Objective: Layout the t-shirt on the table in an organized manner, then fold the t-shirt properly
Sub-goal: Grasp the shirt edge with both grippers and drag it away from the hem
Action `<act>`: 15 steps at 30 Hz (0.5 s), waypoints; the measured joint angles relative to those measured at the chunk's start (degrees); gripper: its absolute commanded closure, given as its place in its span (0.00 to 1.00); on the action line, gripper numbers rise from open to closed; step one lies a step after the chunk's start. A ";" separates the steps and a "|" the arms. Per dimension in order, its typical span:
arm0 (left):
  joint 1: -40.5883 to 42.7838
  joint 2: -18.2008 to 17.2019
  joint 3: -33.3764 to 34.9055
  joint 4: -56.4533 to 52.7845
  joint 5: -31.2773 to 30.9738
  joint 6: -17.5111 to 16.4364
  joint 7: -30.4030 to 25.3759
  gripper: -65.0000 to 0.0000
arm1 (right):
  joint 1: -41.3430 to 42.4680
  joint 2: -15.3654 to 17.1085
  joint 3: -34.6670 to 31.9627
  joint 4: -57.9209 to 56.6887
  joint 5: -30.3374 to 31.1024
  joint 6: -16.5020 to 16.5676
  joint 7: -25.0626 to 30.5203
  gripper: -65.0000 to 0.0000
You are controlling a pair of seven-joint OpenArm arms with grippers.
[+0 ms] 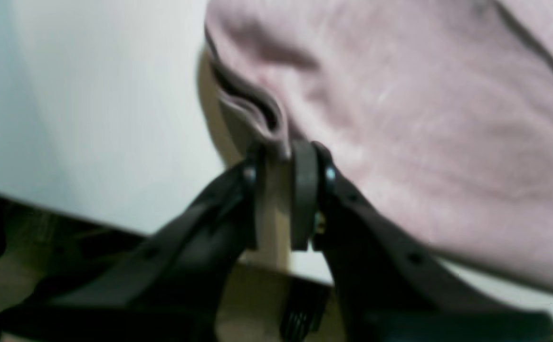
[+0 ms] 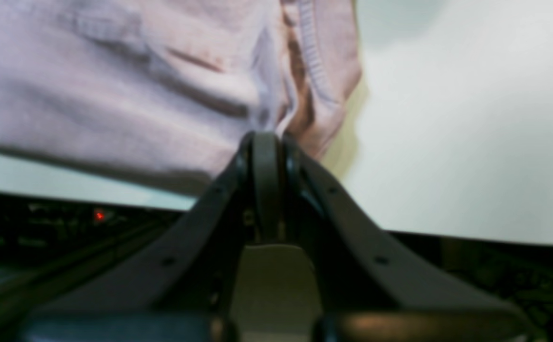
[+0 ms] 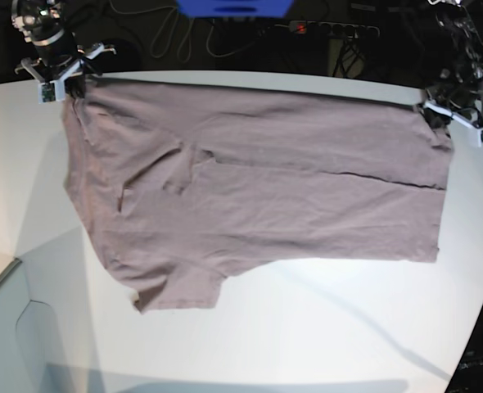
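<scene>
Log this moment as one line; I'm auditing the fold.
t-shirt: spread on table | right gripper: shut on corner | left gripper: jaws parted, hem between

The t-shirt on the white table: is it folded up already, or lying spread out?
Folded once lengthwise, not finished. The t-shirt lies flat on the table with only one sleeve showing and a layer's edge running along its body.

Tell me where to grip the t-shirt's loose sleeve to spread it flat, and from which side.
Grip the sleeve's cuff edge on the t-shirt, coming from the table's near side. It lies bunched toward the front, both arms being at the far corners, so probably an outward pull flattens it.
</scene>
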 measured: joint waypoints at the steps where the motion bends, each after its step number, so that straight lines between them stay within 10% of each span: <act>1: 0.17 -0.04 0.00 0.00 0.20 0.00 0.02 0.85 | -0.11 -0.55 0.72 0.00 0.00 0.00 -0.02 1.00; 15: 0.04 0.00 -0.04 0.00 0.17 0.00 0.00 0.84 | -0.15 -0.57 1.11 0.02 0.00 0.00 -0.20 1.00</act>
